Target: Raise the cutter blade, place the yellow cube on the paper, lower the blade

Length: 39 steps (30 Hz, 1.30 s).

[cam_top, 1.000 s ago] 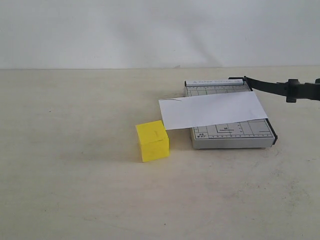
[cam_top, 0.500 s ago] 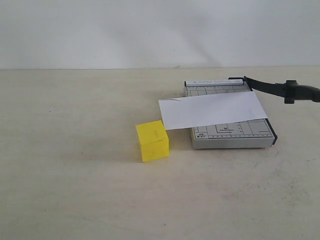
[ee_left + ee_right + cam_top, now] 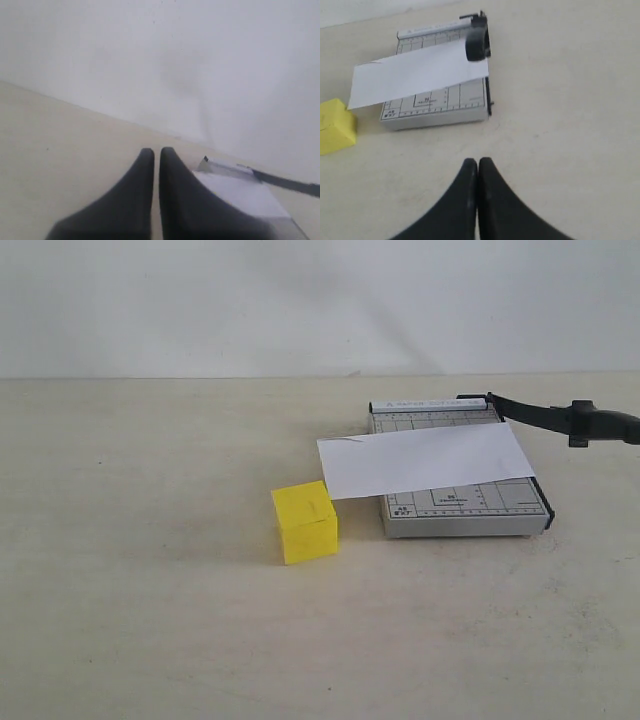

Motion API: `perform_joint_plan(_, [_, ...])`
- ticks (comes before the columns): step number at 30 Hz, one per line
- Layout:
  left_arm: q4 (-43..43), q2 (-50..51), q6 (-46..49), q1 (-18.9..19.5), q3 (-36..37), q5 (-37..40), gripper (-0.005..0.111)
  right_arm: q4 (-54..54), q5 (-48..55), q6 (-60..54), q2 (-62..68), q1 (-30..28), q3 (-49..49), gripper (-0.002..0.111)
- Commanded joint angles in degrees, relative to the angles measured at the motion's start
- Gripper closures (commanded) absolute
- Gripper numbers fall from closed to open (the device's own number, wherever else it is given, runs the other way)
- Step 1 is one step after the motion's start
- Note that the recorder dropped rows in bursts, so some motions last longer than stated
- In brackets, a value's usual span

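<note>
The cutter blade (image 3: 535, 416) stands raised off the grey trimmer base (image 3: 470, 505), its rounded handle (image 3: 600, 423) out to the right with nothing holding it. The white paper (image 3: 425, 460) lies across the base and overhangs its left side. On the table, just off the paper's left end, sits the yellow cube (image 3: 304, 522). Neither gripper shows in the exterior view. My right gripper (image 3: 478, 162) is shut and empty, hanging over bare table short of the trimmer (image 3: 440, 107). My left gripper (image 3: 156, 151) is shut and empty, well clear of the paper (image 3: 240, 192).
A beige table (image 3: 150, 620) carries everything, and a plain white wall (image 3: 300, 300) rises behind it. Wide bare tabletop lies left of and in front of the cube.
A dark shape at the blade's handle end a second ago has left the exterior view. The blade stays raised; cube and paper have not moved.
</note>
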Motion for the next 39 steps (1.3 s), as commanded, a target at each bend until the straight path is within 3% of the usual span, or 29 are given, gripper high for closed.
perform_joint_plan(1, [-2.80,-0.18,-1.19,0.07,-0.18,-11.05,0.102,0.36,-16.96,-16.37,-0.90,-0.12,3.23,0.109])
perform_joint_plan(3, [-2.91,-0.18,-1.19,0.07,-0.18,-13.61,0.102,0.49,-26.39,-16.83,-0.24,-0.12,5.74,0.109])
perform_joint_plan(7, [1.84,4.18,-0.54,0.07,-6.26,-6.93,0.102,3.55,-33.32,-13.50,3.53,-0.12,11.32,0.109])
perform_joint_plan(10, [11.52,15.69,1.04,0.07,-13.84,-2.57,0.102,3.80,-41.84,-11.44,7.93,-0.12,14.12,0.109])
perform_joint_plan(13, [20.17,30.44,3.81,0.07,-21.60,-2.48,0.102,3.80,-43.25,-11.44,11.85,-0.12,14.12,0.109])
perform_joint_plan(17, [23.99,49.62,6.17,-1.09,-30.89,-10.09,0.102,3.38,-42.23,-11.44,15.32,-0.12,14.12,0.109])
perform_joint_plan(21, [26.38,63.34,6.17,-8.15,-33.65,-27.03,0.102,3.40,-39.43,-11.44,17.54,-0.12,14.12,0.109])
perform_joint_plan(23, [25.67,68.39,4.59,-14.41,-34.26,-34.23,0.102,3.40,-37.91,-11.31,18.53,-0.12,14.12,0.109])
perform_joint_plan(28, [15.14,80.54,3.95,-27.92,-35.47,-47.33,0.102,5.16,-31.07,-7.04,20.27,-0.12,14.12,0.109])
perform_joint_plan(32, [16.78,91.78,4.20,-32.51,-41.94,-43.85,0.102,5.28,-26.33,-6.16,20.27,-0.12,14.12,0.109])
perform_joint_plan(36, [20.52,103.24,11.65,-36.43,-52.71,-39.03,0.102,5.28,-28.45,-6.16,20.27,-0.12,14.12,0.109])
perform_joint_plan(39, [20.52,109.42,14.07,-37.31,-62.30,-31.78,0.102,5.28,-29.18,-6.16,20.27,-0.12,14.12,0.109])
